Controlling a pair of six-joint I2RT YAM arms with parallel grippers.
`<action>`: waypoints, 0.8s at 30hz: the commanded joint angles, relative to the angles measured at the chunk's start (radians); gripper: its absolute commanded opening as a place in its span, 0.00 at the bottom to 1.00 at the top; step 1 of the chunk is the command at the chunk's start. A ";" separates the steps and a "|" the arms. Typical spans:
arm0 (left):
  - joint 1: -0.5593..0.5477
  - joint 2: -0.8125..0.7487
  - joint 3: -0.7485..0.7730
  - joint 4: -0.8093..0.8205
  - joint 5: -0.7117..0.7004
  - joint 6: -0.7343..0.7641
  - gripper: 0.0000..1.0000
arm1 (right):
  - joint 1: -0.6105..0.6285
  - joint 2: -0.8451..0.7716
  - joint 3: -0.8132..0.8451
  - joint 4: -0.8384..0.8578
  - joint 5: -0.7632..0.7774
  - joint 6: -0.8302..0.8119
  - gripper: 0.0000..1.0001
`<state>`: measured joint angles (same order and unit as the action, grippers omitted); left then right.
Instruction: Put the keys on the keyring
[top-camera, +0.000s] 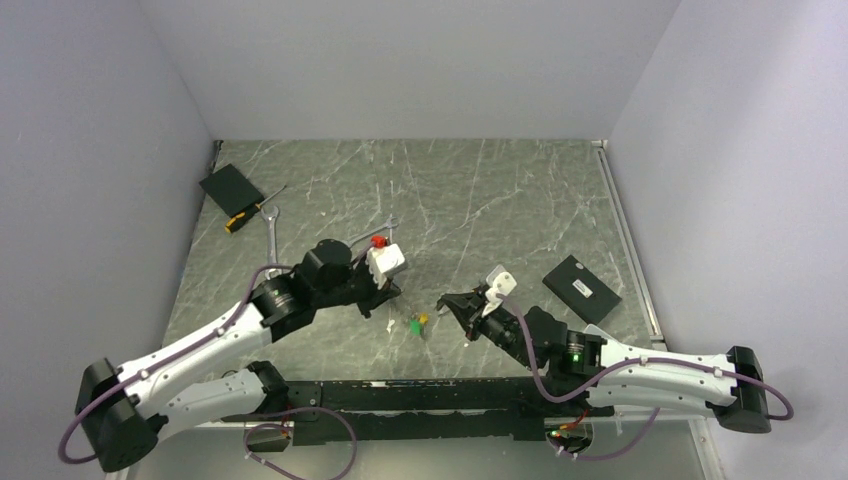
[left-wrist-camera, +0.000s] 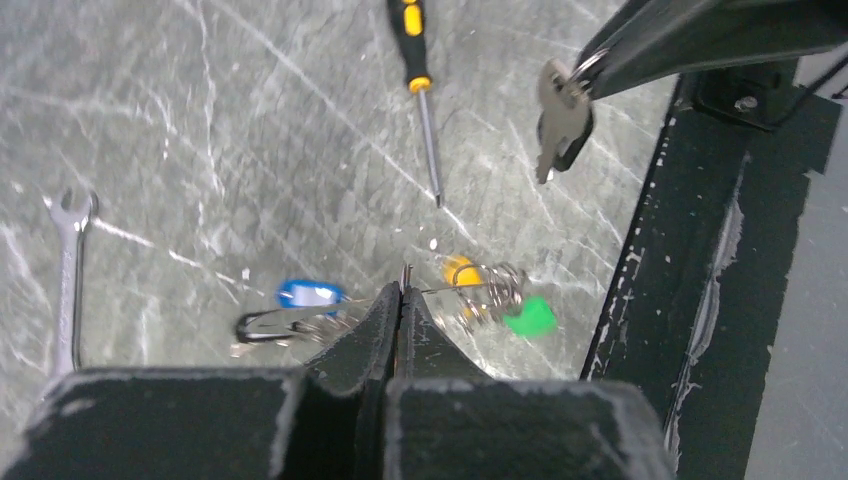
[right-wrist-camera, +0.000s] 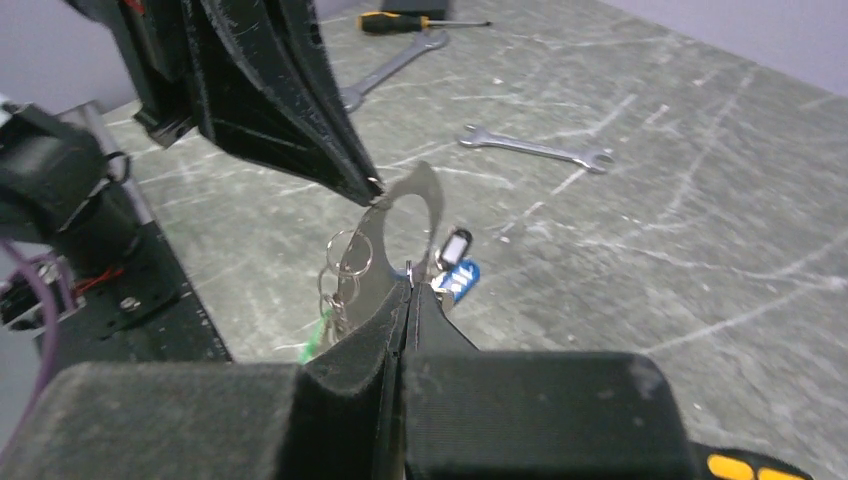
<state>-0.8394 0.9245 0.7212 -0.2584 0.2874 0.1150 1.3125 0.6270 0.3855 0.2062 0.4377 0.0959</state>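
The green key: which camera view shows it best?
The left wrist view: the green key is close, bright and unblocked, beside the yellow key. The top view shows it only as a tiny green speck; the right wrist view shows just a thin sliver.

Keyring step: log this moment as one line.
left hand: shut on keyring | right hand: shut on key | key: not yet on keyring

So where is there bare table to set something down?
Bare: far middle and right, between the wrenches and the black box. Crowded: near centre, left gripper and right gripper around the keys; far-left corner, screwdriver and black pad.
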 joint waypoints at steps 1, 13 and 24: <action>-0.003 -0.046 0.022 0.061 0.125 0.171 0.00 | -0.001 0.028 0.074 0.010 -0.180 -0.036 0.00; -0.003 -0.098 -0.012 0.110 0.237 0.134 0.00 | -0.001 0.204 0.235 -0.155 -0.234 -0.289 0.00; -0.004 -0.017 0.067 0.034 0.314 -0.010 0.00 | -0.001 0.288 0.311 -0.198 -0.179 -0.410 0.00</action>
<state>-0.8391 0.8925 0.7265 -0.2428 0.5373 0.1761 1.3125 0.9302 0.6411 0.0067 0.2260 -0.2539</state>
